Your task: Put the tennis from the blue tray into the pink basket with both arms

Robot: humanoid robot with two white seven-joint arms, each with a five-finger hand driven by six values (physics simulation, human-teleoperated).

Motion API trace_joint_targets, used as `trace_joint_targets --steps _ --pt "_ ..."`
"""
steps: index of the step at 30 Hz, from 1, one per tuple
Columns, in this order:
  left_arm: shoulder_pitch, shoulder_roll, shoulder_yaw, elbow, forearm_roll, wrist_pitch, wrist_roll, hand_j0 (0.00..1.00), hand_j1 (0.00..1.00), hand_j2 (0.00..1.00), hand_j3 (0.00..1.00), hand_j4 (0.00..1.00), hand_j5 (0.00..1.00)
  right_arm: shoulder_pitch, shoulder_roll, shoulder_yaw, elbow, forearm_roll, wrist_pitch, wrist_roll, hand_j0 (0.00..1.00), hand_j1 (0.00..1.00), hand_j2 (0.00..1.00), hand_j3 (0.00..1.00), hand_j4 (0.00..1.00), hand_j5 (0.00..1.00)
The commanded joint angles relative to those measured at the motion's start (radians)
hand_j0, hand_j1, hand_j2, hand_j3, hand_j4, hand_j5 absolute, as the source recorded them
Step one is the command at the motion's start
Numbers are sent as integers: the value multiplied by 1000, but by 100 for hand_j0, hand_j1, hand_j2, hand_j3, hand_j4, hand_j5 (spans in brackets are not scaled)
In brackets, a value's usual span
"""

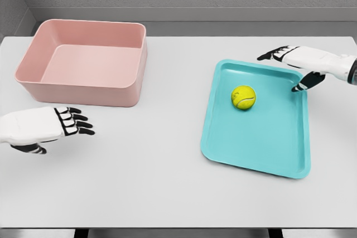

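A yellow-green tennis ball (244, 97) lies in the upper half of the blue tray (262, 149) on the right side of the white table. The pink basket (83, 87) stands empty at the back left. My right hand (290, 65) hovers over the tray's far right corner, fingers spread and open, thumb pointing down toward the rim, a short way right of the ball. My left hand (70, 122) floats low at the left edge, just in front of the basket, fingers extended and holding nothing.
The white table (156, 182) spans the view, with a grey wall behind it. Its front edge runs along the bottom of the picture.
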State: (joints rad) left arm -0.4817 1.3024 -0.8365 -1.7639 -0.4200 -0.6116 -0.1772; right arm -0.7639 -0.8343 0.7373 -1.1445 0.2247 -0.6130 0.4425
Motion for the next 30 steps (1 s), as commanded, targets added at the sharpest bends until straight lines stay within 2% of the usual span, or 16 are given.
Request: trace_joint_targets --steps 1,4,5,6,7,14,16,21,30 --pt "2 8 17 0 6 1 -8 100 100 100 100 100 100 0 -3 -1 -14 -11 2 2 100 100 100 100 100 100" --pt "-18 -29 27 0 7 1 10 100 100 100 100 100 100 -3 -11 1 -12 -11 2 -2 100 100 100 100 100 100" --pt "-17 -48 50 0 12 1 15 100 100 100 100 100 100 -2 -11 2 -12 -11 2 -16 100 100 100 100 100 100" --pt "-12 -60 51 -2 14 1 44 100 100 100 100 100 100 -3 -13 4 -12 -11 2 -15 100 100 100 100 100 100" --pt "-6 -60 50 0 14 1 67 100 100 100 100 100 100 -3 -16 5 -12 -11 2 -15 100 100 100 100 100 100" --pt "28 -51 34 0 6 1 65 100 100 100 100 100 100 -9 -5 60 -12 -11 2 -1 100 100 100 100 100 100" --pt "49 -49 36 0 3 1 62 100 100 100 100 100 100 -9 20 83 -11 -10 2 1 100 100 100 100 100 100" --pt "46 -58 50 0 17 1 68 100 100 100 100 100 100 -11 80 108 -9 -7 2 2 100 100 100 100 100 100" --pt "51 -48 54 -2 20 1 90 100 100 100 100 100 100 -15 104 142 -11 -7 2 15 100 100 100 100 100 100"
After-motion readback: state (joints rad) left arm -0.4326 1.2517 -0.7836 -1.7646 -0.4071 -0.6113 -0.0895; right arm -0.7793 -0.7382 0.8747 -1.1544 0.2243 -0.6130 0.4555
